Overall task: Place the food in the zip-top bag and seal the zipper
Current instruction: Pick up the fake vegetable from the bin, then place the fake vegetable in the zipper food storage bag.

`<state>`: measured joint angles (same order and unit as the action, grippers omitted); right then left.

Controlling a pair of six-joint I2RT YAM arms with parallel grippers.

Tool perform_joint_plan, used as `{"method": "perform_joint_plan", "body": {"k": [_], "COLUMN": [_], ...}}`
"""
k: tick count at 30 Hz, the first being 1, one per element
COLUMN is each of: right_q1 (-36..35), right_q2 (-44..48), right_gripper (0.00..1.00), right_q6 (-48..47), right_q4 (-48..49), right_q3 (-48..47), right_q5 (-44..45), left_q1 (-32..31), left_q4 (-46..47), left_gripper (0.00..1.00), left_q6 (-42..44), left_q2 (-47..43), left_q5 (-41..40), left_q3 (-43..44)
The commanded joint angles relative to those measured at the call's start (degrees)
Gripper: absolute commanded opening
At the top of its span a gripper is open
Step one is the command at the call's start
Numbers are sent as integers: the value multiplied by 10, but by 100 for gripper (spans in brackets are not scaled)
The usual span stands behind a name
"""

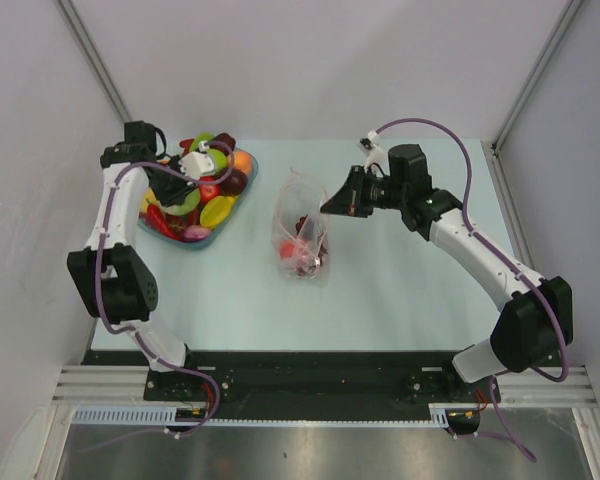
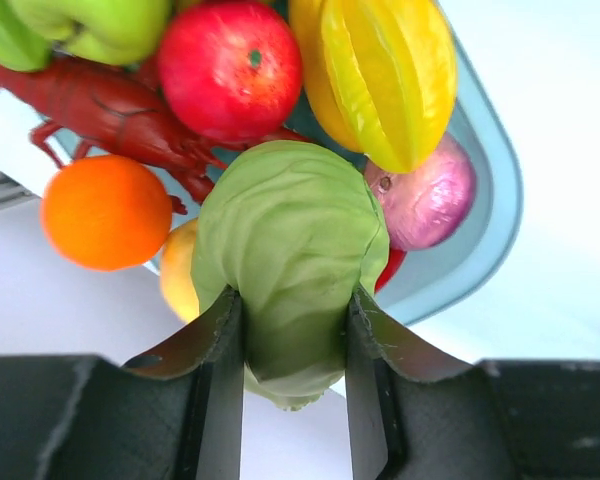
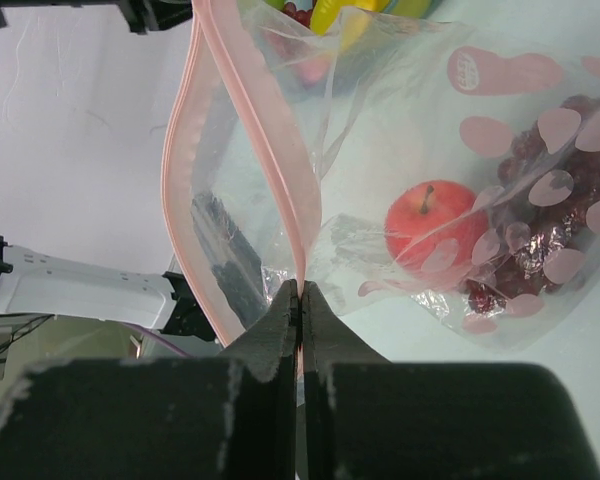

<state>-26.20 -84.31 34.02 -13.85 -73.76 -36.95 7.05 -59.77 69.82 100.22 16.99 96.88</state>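
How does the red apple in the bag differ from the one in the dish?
The bagged apple lies inside the dotted zip-top bag, beside grapes; the dish apple sits bare in the dish, beside a starfruit. The bagged apple shows a stem; the dish apple a dark dimple. Both are red, glossy.

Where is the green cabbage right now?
In the left wrist view the cabbage is held in the left gripper, over the dish on the left side, beside the purple onion.
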Motion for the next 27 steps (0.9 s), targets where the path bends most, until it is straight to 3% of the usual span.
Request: {"method": "perform_joint_plan", "body": {"k": [1,3,4,6,7,9,11,12,13,14,16,17,19,25,27], "right_q1": [-10,-18,-22,-27,-31,-34,-38,-39,-40,-43,-46,-49,-51,-59,-63], "right_q2": [-2,-3,-3,-6,-9,-9,-8,-7,-5,-7,-9,-10,-10,-3,2], "right_gripper": [0,0,0,0,0,0,0,0,0,0,0,0,0,0,0], "right_q6": [1,1,2,9,11,17,18,18,19,20,26,26,25,20,12], "right_q4": [33,38,42,56,61,73,77,77,78,80,83,86,91,94,91], "right_q3": [-25,-26,-25,-25,-25,-25,-25,-25,-25,-25,-25,-25,-25,-25,-25], "right_q5": [2,7,13,15,21,24,35,38,43,45,45,46,48,44,43], "left_q1": [2,-5,-10,-33,-47,-101,-134,-146,-153,-159,-166,-173,-186,-272,-282], "left_q4": [-69,-117,-133,-122,-84,-34,35,59,103,134,222,250,291,293,288], "left_gripper": [0,0,0,0,0,0,0,0,0,0,0,0,0,0,0], "left_q6": [-37,-122,-223,-348,-475,-600,-738,-792,-880,-920,-1036,-1069,-1118,-1104,-1104], "left_q2": [-45,-41,-36,-40,-49,-99,-142,-184,-207,-227,-280,-291,-307,-305,-304], "left_q5": [80,151,177,224,218,151,154,122,138,165,202,216,218,161,105], "left_q3": [117,235,279,362,364,305,243,171,135,57,-19,-87,-128,-176,-186]}}
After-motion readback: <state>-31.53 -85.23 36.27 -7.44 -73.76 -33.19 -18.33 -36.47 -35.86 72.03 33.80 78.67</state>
